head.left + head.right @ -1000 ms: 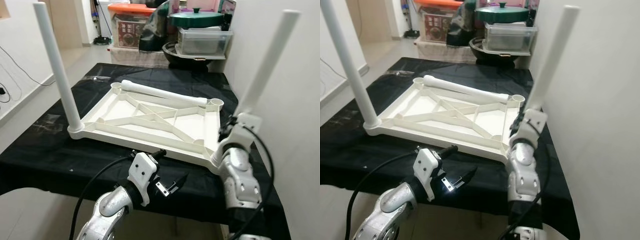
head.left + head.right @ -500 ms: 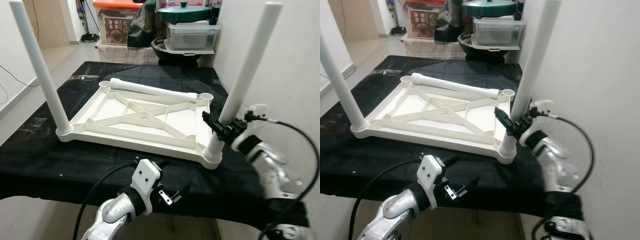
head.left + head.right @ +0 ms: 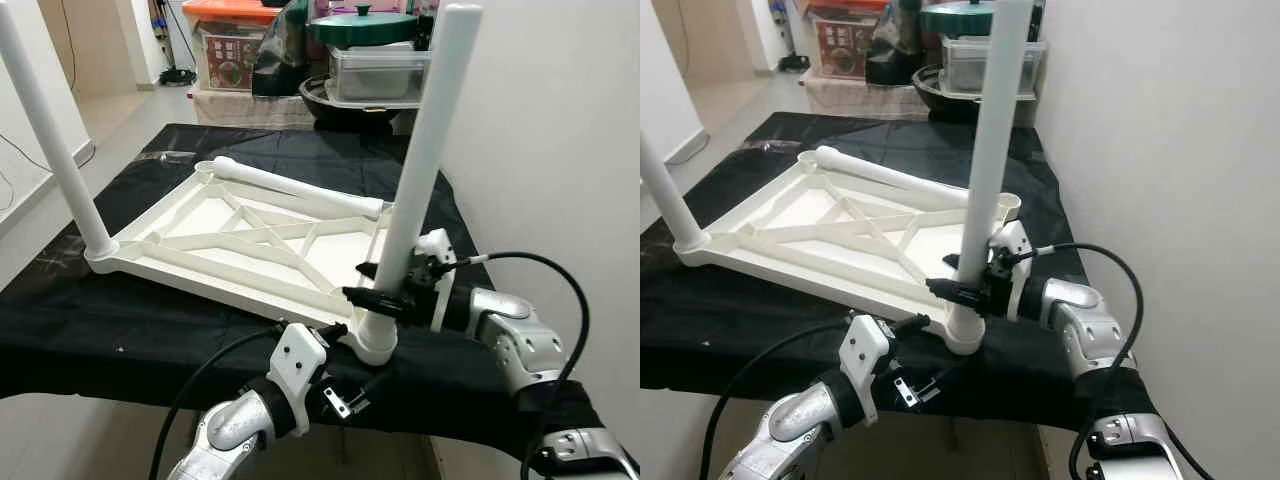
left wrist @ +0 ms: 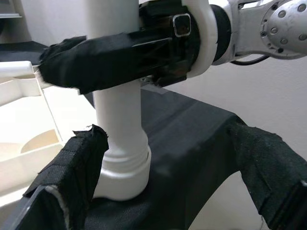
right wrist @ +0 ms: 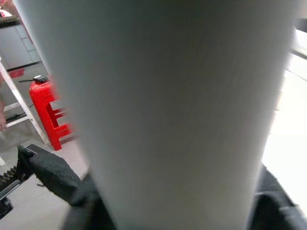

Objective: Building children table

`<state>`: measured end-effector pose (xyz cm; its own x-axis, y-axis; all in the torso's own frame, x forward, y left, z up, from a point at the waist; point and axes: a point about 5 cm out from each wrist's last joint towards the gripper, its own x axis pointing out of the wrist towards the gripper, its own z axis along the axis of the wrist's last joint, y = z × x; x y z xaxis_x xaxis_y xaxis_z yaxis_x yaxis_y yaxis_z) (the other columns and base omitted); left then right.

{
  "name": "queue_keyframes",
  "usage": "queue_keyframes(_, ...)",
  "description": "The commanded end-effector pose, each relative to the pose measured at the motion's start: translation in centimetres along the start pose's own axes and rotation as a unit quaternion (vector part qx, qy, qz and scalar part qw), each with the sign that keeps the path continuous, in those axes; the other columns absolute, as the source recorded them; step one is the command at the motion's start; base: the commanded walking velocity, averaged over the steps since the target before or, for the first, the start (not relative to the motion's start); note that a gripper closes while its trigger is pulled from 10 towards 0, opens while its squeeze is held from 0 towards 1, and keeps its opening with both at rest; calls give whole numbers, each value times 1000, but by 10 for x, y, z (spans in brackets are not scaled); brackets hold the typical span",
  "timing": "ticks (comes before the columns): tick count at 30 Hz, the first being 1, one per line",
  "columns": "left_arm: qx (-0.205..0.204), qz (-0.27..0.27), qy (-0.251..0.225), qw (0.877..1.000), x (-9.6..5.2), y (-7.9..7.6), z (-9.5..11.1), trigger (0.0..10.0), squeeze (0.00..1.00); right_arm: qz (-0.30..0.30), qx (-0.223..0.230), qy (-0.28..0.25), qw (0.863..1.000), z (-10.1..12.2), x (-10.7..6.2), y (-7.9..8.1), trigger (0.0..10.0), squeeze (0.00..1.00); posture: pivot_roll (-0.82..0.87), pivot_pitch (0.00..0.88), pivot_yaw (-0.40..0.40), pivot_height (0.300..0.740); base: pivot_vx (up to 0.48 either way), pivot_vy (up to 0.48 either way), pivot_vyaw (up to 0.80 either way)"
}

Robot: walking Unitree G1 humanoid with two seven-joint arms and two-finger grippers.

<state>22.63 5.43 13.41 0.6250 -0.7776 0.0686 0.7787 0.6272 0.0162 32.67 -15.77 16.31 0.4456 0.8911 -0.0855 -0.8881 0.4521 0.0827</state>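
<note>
i see the white table top point(image 3: 250, 250) lying upside down on the black cloth point(image 3: 120, 320) that covers the work surface, ribs facing up. my right gripper point(image 3: 378, 297) is clenched around the near right leg point(image 3: 415, 180), low on the tube just above the socket point(image 3: 372, 343) at the near right corner, and the leg stands upright, leaning a little. in the right wrist view the leg point(image 5: 168, 110) sits pressed between the black pads, very close to the lens. my left gripper point(image 3: 345, 395) hangs at the front edge of the cloth, just below and in front of that corner, fingers spread apart and gripping nothing; in the left wrist view its two padded fingers point(image 4: 72, 167) frame the foot of the leg point(image 4: 120, 153) without touching it, and the right gripper point(image 4: 120, 57) wraps the tube above. a second leg point(image 3: 50, 130) stands upright in the near left corner. a third leg point(image 3: 295, 188) lies loose across the far end of the frame. behind the table i make out a clear plastic box point(image 3: 385, 75) with a green lid point(image 3: 365, 25) on top, and an orange-lidded bin point(image 3: 240, 45). the white wall point(image 3: 560, 150) runs along the right side.
</note>
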Motion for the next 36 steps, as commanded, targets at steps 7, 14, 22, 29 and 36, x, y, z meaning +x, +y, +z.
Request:
queue_keyframes(7, -10, -2, 7, 1000, -1, 1, -4, 10000, 0, -280, 9, -71, 957, -2, -8, -20, 0, 0, 196, 0, -51, 740, 0, 0, 0)
queue_keyframes(14, -9, -4, 7, 1000, 1, 1, -2, 10000, 0, -621, 51, -56, 780, -20, -53, -35, 0, 0, 183, 0, -39, 740, 0, 0, 0)
queue_keyframes(22, -7, -7, 7, 1000, 1, 2, 0, 10000, 0, -751, 106, -68, 648, -35, -47, -3, 0, 0, 193, 0, -43, 740, 0, 0, 0)
queue_keyframes(29, -7, -7, 7, 1000, 0, 3, 0, 10000, 0, -677, 76, -126, 721, -23, -12, -1, 10000, 1000, 196, 0, -49, 740, 0, 0, 0)
queue_keyframes(36, -9, -8, 8, 1000, 1, 2, -1, 10000, 0, -589, 58, -164, 789, -16, -21, -12, 10000, 0, 191, 0, -49, 740, 0, 0, 0)
